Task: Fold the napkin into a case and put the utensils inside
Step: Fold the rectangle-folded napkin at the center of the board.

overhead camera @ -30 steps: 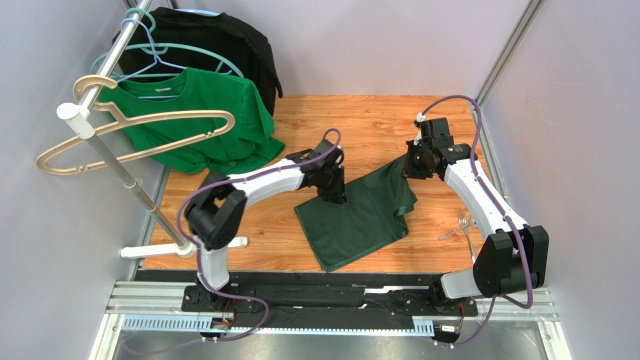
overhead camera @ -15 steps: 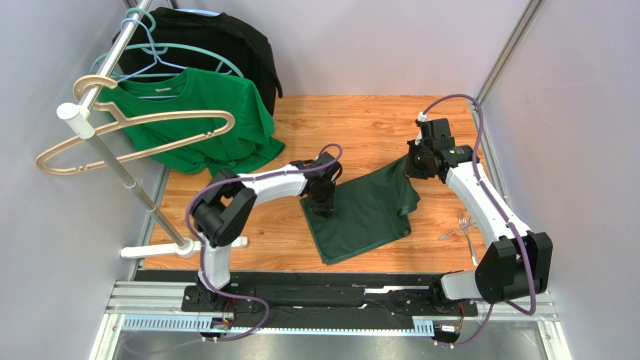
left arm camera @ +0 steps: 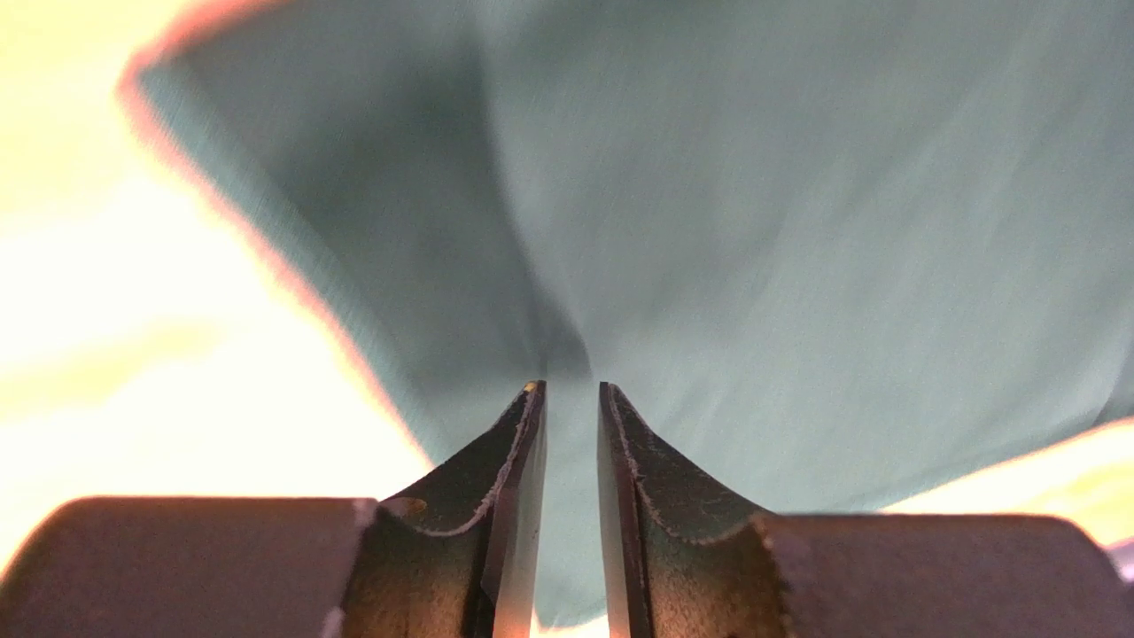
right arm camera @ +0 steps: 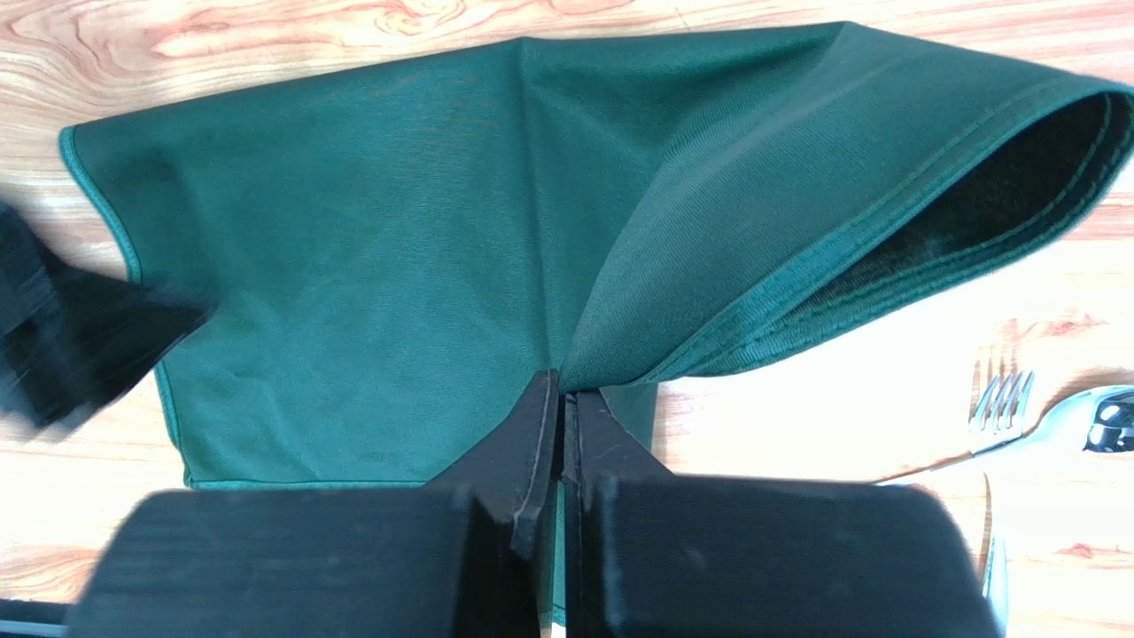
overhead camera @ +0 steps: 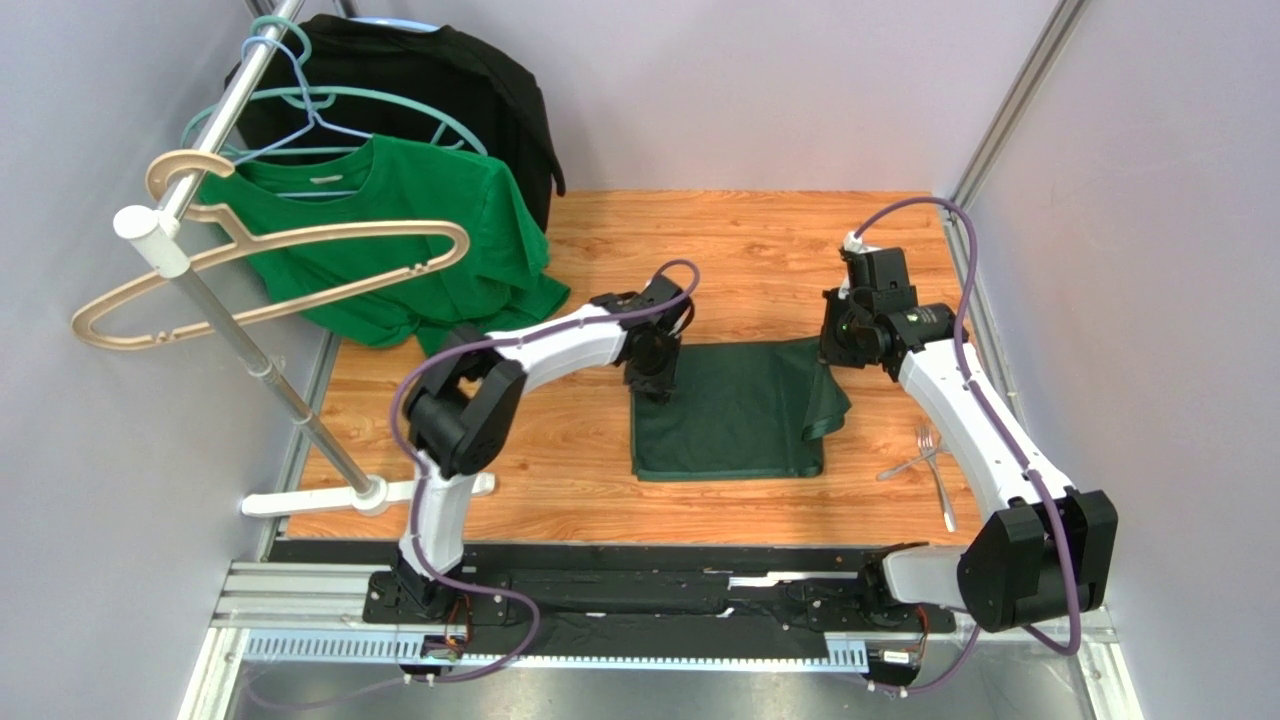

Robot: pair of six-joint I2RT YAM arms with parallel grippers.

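The dark green napkin [overhead camera: 736, 417] lies flat in the middle of the wooden table, its edges square to the table front. My left gripper [overhead camera: 655, 383] sits at its far left corner. In the left wrist view its jaws [left arm camera: 570, 388] stand narrowly apart, with napkin cloth [left arm camera: 799, 200] puckered at the tips and filling the gap. My right gripper [overhead camera: 836, 353] is shut on the far right corner. The right wrist view shows that gripper [right arm camera: 562, 386] lifting a loose fold of napkin [right arm camera: 373, 266]. The utensils, a fork [right arm camera: 998, 392] and a spoon [right arm camera: 1098, 419], lie on the table right of the napkin [overhead camera: 932, 462].
A clothes rack pole [overhead camera: 226, 285] stands at the left with its white foot [overhead camera: 376, 492] on the table. On its hangers are a brighter green T-shirt [overhead camera: 391, 248] and a black garment [overhead camera: 436, 90]. Grey walls close in on both sides.
The napkin has turned from lying diagonally to lying square with the table front. My left gripper shifted a little left. My right gripper shifted a little right.
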